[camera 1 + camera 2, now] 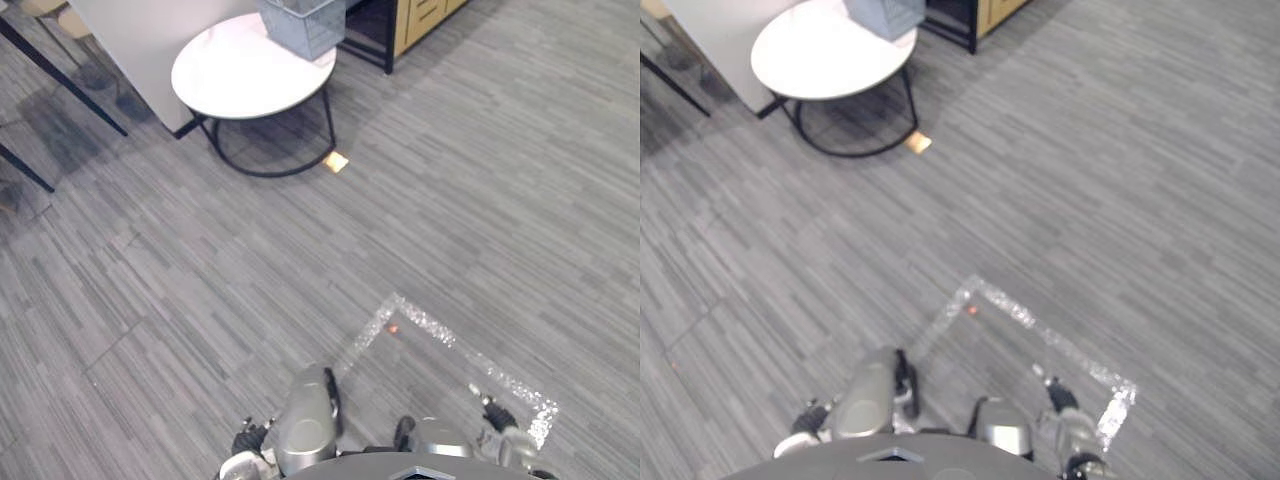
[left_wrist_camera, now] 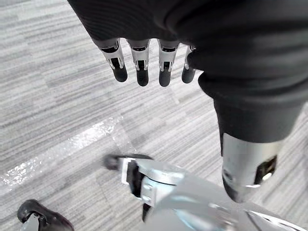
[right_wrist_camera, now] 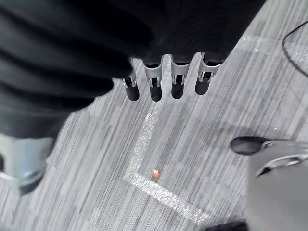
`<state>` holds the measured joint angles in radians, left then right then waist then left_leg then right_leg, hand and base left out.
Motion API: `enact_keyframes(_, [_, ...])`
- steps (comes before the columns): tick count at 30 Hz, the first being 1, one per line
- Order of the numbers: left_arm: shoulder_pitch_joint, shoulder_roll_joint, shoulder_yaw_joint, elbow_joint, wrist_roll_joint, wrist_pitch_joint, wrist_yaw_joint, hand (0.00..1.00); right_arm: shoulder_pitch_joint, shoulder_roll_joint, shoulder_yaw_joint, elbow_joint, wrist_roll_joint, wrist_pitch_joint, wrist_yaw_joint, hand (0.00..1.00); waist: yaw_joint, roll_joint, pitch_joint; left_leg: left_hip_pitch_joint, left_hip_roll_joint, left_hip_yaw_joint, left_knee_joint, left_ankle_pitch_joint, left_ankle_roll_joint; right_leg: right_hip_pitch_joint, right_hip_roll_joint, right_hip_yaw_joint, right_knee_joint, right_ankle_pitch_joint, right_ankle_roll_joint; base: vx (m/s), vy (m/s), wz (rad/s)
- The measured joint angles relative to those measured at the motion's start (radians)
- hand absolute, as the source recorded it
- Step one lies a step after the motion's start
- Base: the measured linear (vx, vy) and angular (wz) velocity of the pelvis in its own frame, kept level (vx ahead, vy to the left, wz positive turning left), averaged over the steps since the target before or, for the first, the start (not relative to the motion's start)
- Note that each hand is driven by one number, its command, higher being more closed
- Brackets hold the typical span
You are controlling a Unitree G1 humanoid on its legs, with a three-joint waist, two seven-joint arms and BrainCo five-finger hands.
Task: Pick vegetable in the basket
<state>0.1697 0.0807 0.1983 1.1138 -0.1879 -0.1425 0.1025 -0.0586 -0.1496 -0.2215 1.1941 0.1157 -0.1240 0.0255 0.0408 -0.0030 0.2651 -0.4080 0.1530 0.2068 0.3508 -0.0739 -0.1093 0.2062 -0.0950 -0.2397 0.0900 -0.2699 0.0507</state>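
1. Nearest, the left hand (image 2: 141, 60) and right hand (image 3: 155, 82) hang over the grey striped carpet (image 1: 200, 280), fingers straight and loose, holding nothing.
2. Just ahead lies a glittery silver tape corner (image 1: 440, 335).
3. Well beyond stands a round white table (image 1: 230, 80) on a black wire frame. The grey mesh basket (image 1: 305, 25) sits at its far edge, its contents hidden.
4. My reading is that nothing has been picked yet. Approach, reach and grasp are all left to do.

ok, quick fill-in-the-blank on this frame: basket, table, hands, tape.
1. The basket stands on a white table whose top is ___ in shape.
2. The left robot hand and the right robot hand hang open, and each holds ___.
3. The tape on the floor is ___ in colour.

Missing words: round; nothing; silver.
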Motion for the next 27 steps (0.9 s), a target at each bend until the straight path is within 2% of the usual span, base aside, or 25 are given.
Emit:
enact_keyframes(2, [0.013,-0.004,-0.008,0.000,0.015,0.001,-0.001,0.00,-0.018,0.001,0.030,-0.001,0.000,-0.014,0.000,0.00,0.014,0.008,-0.002,0.004,0.009,-0.019,-0.259,0.068,-0.008,0.064,-0.005,0.016,-0.054,-0.014,0.052,0.50,0.283,-0.40])
enact_keyframes(3, [0.014,-0.008,-0.008,0.000,0.015,0.000,-0.001,0.00,-0.014,0.001,0.035,-0.002,0.000,-0.015,0.000,0.00,0.028,0.011,-0.005,-0.002,0.019,-0.027,-0.269,0.067,-0.006,0.087,-0.011,0.026,-0.061,-0.030,0.080,0.54,0.384,-0.45])
enact_keyframes(4, [0.011,0.001,-0.008,0.003,0.017,0.001,-0.001,0.00,-0.011,0.011,0.035,-0.001,-0.001,-0.018,0.001,0.00,0.041,0.000,0.000,-0.010,0.011,-0.010,-0.200,0.172,0.014,0.120,-0.044,0.031,-0.057,-0.041,0.107,0.66,0.451,-0.34])
enact_keyframes(5, [0.008,0.013,-0.012,-0.003,0.021,-0.003,-0.001,0.00,-0.014,0.025,0.039,0.000,-0.003,-0.018,0.004,0.00,0.048,-0.033,-0.008,-0.013,-0.014,0.013,-0.172,0.212,0.049,0.109,-0.084,0.032,-0.014,-0.015,0.137,0.56,0.368,-0.18])
enact_keyframes(6, [0.008,0.023,-0.013,-0.003,0.031,-0.004,-0.001,0.00,-0.017,0.032,0.041,-0.002,-0.007,-0.018,0.005,0.00,0.049,-0.047,-0.016,-0.015,-0.030,0.020,-0.169,0.212,0.052,0.082,-0.106,0.041,0.027,0.003,0.134,0.56,0.343,-0.09])
enact_keyframes(7, [0.007,0.038,-0.013,0.000,0.044,-0.001,-0.001,0.00,-0.017,0.040,0.041,-0.004,-0.022,-0.020,0.006,0.00,0.048,-0.070,-0.030,-0.006,-0.062,0.039,-0.165,0.185,0.095,0.015,-0.150,0.084,0.137,0.052,0.127,0.46,0.284,-0.02])
enact_keyframes(8, [0.006,0.042,-0.011,-0.001,0.047,0.000,-0.001,0.00,-0.017,0.040,0.039,-0.005,-0.032,-0.020,0.007,0.00,0.045,-0.075,-0.032,0.005,-0.074,0.047,-0.159,0.172,0.112,-0.010,-0.165,0.106,0.199,0.087,0.127,0.74,0.414,0.01])
enact_keyframes(9, [0.007,0.042,-0.005,0.001,0.055,0.002,-0.001,0.00,-0.008,0.041,0.034,-0.005,-0.039,-0.019,0.007,0.00,0.044,-0.079,-0.032,0.049,-0.098,0.061,-0.145,0.133,0.146,-0.050,-0.191,0.138,0.331,0.193,0.126,0.64,0.336,-0.02])
enact_keyframes(10, [0.011,0.042,-0.005,-0.004,0.055,0.002,0.000,0.00,0.009,0.042,0.035,-0.007,-0.039,-0.019,0.007,0.00,0.042,-0.077,-0.033,0.111,-0.114,0.069,-0.136,0.083,0.170,-0.094,-0.217,0.149,0.461,0.361,0.103,0.64,0.327,-0.03])
enact_keyframes(11, [0.014,0.040,-0.009,-0.009,0.056,0.002,0.000,0.00,0.020,0.046,0.035,-0.010,-0.039,-0.019,0.008,0.00,0.041,-0.077,-0.034,0.144,-0.123,0.070,-0.136,0.059,0.178,-0.116,-0.231,0.149,0.533,0.432,0.096,0.59,0.289,0.03])
enact_keyframes(12, [0.009,0.048,-0.017,-0.020,0.056,0.001,-0.001,0.00,0.035,0.053,0.035,-0.015,-0.039,-0.020,0.009,0.00,0.034,-0.079,-0.035,0.200,-0.140,0.065,-0.136,0.018,0.190,-0.186,-0.258,0.139,0.726,0.460,0.092,0.68,0.316,0.19])
enact_keyframes(13, [0.006,0.049,-0.020,-0.036,0.055,0.001,-0.001,0.00,0.044,0.054,0.035,-0.019,-0.039,-0.019,0.011,0.00,0.019,-0.079,-0.035,0.262,-0.162,0.053,-0.149,-0.011,0.198,-0.260,-0.274,0.126,0.902,0.406,0.053,0.65,0.289,0.26])
enact_keyframes(14, [0.003,0.049,-0.026,-0.042,0.055,0.001,-0.001,0.00,0.048,0.053,0.034,-0.019,-0.039,-0.018,0.010,0.00,0.010,-0.076,-0.033,0.301,-0.171,0.045,-0.162,-0.024,0.201,-0.293,-0.272,0.119,0.967,0.362,0.051,0.51,0.187,0.29])
enact_keyframes(15, [-0.007,0.049,-0.032,-0.042,0.054,0.000,-0.001,0.00,0.056,0.051,0.021,-0.026,-0.036,-0.021,0.011,0.00,-0.012,-0.069,-0.030,0.379,-0.184,0.030,-0.196,-0.046,0.206,-0.344,-0.263,0.089,1.032,0.277,0.023,0.48,0.140,0.21])
enact_keyframes(16, [-0.017,0.049,-0.042,-0.039,0.054,0.002,0.000,0.00,0.064,0.045,0.018,-0.044,-0.037,-0.021,0.008,0.00,-0.019,-0.054,-0.022,0.454,-0.185,0.025,-0.224,-0.065,0.206,-0.384,-0.244,0.040,1.016,0.178,0.005,0.46,0.117,0.16])
enact_keyframes(17, [-0.024,0.049,-0.043,-0.040,0.054,0.001,0.000,0.00,0.070,0.045,0.010,-0.044,-0.036,-0.021,0.007,0.00,-0.025,-0.050,-0.020,0.502,-0.185,0.021,-0.241,-0.076,0.208,-0.412,-0.233,-0.010,0.963,0.127,0.006,0.44,0.062,0.18])
enact_keyframes(19, [-0.051,0.050,-0.042,-0.040,0.054,0.001,0.000,0.00,0.087,0.048,0.000,-0.044,-0.036,-0.021,0.007,0.00,-0.042,-0.048,-0.020,0.563,-0.176,-0.010,-0.254,-0.103,0.201,-0.458,-0.210,-0.114,0.794,0.087,-0.012,0.45,-0.036,0.49])
enact_keyframes(20, [-0.069,0.046,-0.043,-0.042,0.053,0.000,0.000,0.00,0.100,0.049,-0.005,-0.043,-0.036,-0.018,0.007,0.00,-0.052,-0.041,-0.023,0.581,-0.164,-0.034,-0.262,-0.117,0.189,-0.489,-0.176,-0.140,0.612,0.094,-0.005,0.39,-0.095,0.62])
enact_keyframes(21, [-0.076,0.044,-0.043,-0.044,0.053,-0.001,-0.001,0.00,0.104,0.050,-0.007,-0.042,-0.036,-0.018,0.007,0.00,-0.055,-0.037,-0.024,0.587,-0.158,-0.045,-0.267,-0.122,0.181,-0.504,-0.157,-0.137,0.507,0.108,0.007,0.43,-0.141,0.70])
enact_keyframes(22, [-0.089,0.039,-0.043,-0.043,0.053,0.000,-0.001,0.00,0.111,0.053,-0.009,-0.040,-0.037,-0.017,0.007,0.00,-0.064,-0.033,-0.024,0.604,-0.146,-0.069,-0.281,-0.133,0.164,-0.525,-0.126,-0.119,0.289,0.151,0.026,0.46,-0.180,0.62])
enact_keyframes(23, [-0.095,0.032,-0.039,-0.041,0.054,0.000,-0.001,0.00,0.122,0.059,-0.022,-0.040,-0.037,-0.013,0.007,0.00,-0.065,-0.033,-0.026,0.616,-0.137,-0.085,-0.288,-0.149,0.140,-0.536,-0.109,-0.085,0.083,0.230,0.046,0.48,-0.203,0.56])
enact_keyframes(25, [-0.096,0.024,-0.015,-0.039,0.054,0.000,0.000,0.00,0.134,0.079,-0.068,-0.040,-0.038,-0.009,0.008,0.00,-0.064,-0.035,-0.027,0.664,-0.125,-0.098,-0.296,-0.191,0.109,-0.546,-0.118,-0.057,-0.042,0.260,0.065,0.53,-0.257,0.33])
enact_keyframes(27, [-0.084,0.008,0.024,-0.036,0.054,0.001,0.000,0.00,0.153,0.084,-0.088,-0.041,-0.040,-0.008,0.008,0.00,-0.068,-0.032,-0.038,0.721,-0.100,-0.118,-0.301,-0.260,0.087,-0.548,-0.137,-0.051,0.013,0.268,0.063,0.59,-0.323,0.29])
